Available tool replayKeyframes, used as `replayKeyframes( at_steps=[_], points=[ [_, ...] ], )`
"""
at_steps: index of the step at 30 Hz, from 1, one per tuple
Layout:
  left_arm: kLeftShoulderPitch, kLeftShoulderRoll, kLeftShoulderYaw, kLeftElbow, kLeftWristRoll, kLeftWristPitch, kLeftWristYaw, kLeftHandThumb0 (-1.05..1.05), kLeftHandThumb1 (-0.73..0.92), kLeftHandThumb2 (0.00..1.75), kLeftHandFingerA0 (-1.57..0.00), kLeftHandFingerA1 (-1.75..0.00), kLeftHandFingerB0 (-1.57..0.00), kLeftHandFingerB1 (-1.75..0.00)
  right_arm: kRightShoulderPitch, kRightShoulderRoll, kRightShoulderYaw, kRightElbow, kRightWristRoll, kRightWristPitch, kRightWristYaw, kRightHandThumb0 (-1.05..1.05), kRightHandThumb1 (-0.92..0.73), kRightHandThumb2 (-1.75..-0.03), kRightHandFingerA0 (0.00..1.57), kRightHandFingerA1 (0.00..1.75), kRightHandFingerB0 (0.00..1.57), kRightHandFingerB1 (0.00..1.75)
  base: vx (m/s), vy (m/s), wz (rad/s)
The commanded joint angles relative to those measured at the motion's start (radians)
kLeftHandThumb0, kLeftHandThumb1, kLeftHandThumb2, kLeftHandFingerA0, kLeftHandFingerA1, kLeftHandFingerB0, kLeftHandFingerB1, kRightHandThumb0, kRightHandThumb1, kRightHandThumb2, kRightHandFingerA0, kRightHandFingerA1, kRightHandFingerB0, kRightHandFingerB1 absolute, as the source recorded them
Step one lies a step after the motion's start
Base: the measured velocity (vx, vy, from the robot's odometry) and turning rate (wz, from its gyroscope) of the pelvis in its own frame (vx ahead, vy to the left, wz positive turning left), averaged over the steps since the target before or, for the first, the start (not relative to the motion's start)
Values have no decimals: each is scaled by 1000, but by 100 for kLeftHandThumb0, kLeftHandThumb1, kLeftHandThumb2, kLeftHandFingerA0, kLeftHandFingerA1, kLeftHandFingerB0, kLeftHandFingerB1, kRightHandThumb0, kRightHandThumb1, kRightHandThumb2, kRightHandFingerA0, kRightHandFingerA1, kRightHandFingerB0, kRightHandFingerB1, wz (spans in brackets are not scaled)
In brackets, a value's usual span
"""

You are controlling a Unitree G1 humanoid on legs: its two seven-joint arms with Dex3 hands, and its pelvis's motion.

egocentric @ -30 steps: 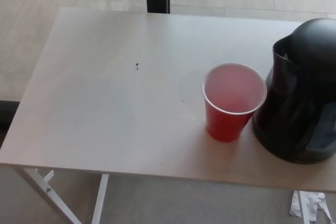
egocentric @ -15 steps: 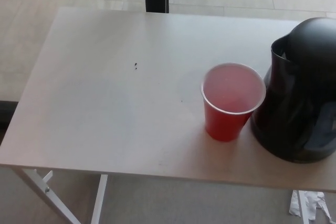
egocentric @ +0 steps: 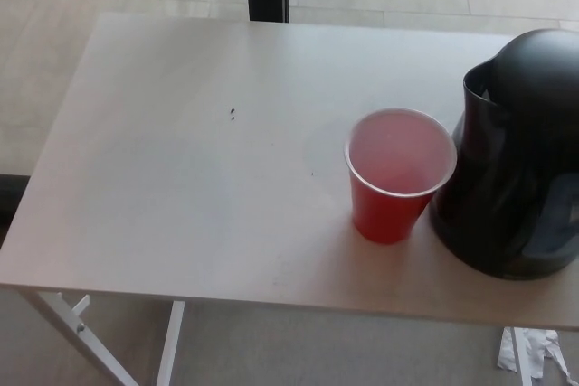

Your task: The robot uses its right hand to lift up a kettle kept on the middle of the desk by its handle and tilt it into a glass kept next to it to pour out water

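- The black kettle (egocentric: pixel 516 169) stands upright near the desk's right edge, towards the near side; part of its body runs past the picture's right border, so its handle cannot be made out.
- Its spout, a notched lip at the upper left of the body, faces the desk's left side.
- A red plastic cup (egocentric: pixel 395 178) (the task's "glass") stands upright just beside the kettle on its left, close to the desk's near edge; whether the two touch cannot be told.
- The cup's inside looks pale pink, and whether it holds any liquid cannot be told.
- The pale desk (egocentric: pixel 181 196) carries a small dark speck (egocentric: pixel 233 114) left of its middle, well apart from cup and kettle.
- A white leg frame (egocentric: pixel 81 323) shows under the near left corner.
- Crumpled white paper (egocentric: pixel 534 354) lies on the floor below the near right corner.
- Neither robot hand appears in the head view, so how their fingers stand cannot be told.
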Motion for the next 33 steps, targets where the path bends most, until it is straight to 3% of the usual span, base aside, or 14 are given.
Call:
replayKeyframes(
  at_steps=[1,2,3,5,6,8,15,17,19,21,22,26,32,33],
  points=[
    [5,17,-5,-7,-2,-23,6,-68,62,100,-52,-64,-33,-53,-28,32,-8,5,-29,-8,-51,-57,-47,-78,46,56,22,43,0,0,0],
    [5,16,-1,-6,-8,-18,0,-67,79,64,-55,-53,-37,-39,-30,52,-20,-8,-15,-4,-63,-46,-58,-57,62,50,28,33,0,0,0],
    [13,15,-7,-11,0,-43,0,-68,64,100,-51,-64,-32,-54,-30,65,-25,-13,-15,-18,-73,-50,-47,-78,65,64,25,45,0,0,0],
    [17,15,-14,-14,7,-39,6,-67,81,64,-57,-52,-38,-39,-31,78,-28,-19,-17,-8,-78,-31,-61,-58,78,58,32,35,0,0,0],
    [15,12,-5,-13,-7,-20,-3,-67,80,64,-55,-53,-37,-40,-35,84,-33,-14,-3,-10,-64,-31,-63,-58,85,95,29,36,0,0,0],
    [14,10,-7,-14,-5,-23,4,-67,82,65,-57,-52,-38,-40,-36,98,-37,-16,5,15,-59,-29,-64,-59,89,65,32,36,0,0,0],
    [2,9,10,-1,-20,-10,-8,-69,81,64,-55,-52,-38,-41,-15,112,-27,-20,-21,52,-72,-24,-70,-60,93,81,36,38,0,0,0],
    [7,9,7,-9,-15,-16,-8,-68,64,101,-51,-63,-33,-54,-7,113,-22,-20,-35,40,-82,-19,-72,-62,93,130,45,42,0,0,0],
    [8,9,8,-10,-16,-12,-9,-68,64,101,-51,-63,-33,-54,2,115,-26,-26,-30,43,-80,-19,-72,-62,93,130,45,42,0,0,0],
    [9,8,5,-6,-12,-22,-8,-65,65,101,-51,-63,-33,-54,4,130,-41,-41,-6,72,-81,-18,-74,-61,91,162,66,50,0,0,0],
    [13,7,6,-12,-15,-18,-8,-67,81,64,-57,-53,-40,-41,6,126,-36,-47,-8,82,-71,-13,-78,-62,86,174,78,57,0,0,0],
    [21,11,3,-10,-13,-18,-17,-69,80,64,-56,-53,-39,-40,19,94,11,-26,-61,6,-48,0,-54,-113,89,172,99,77,0,0,0],
    [22,13,12,-4,-21,-15,-32,-68,80,64,-55,-53,-37,-41,24,83,43,-10,-90,-17,-68,-1,-53,-116,92,157,98,126,0,0,0],
    [24,11,13,-9,-21,-13,-27,-67,62,101,-51,-63,-32,-54,20,83,45,7,-86,-34,-63,0,-52,-121,91,163,93,140,0,0,0]
  ],
)
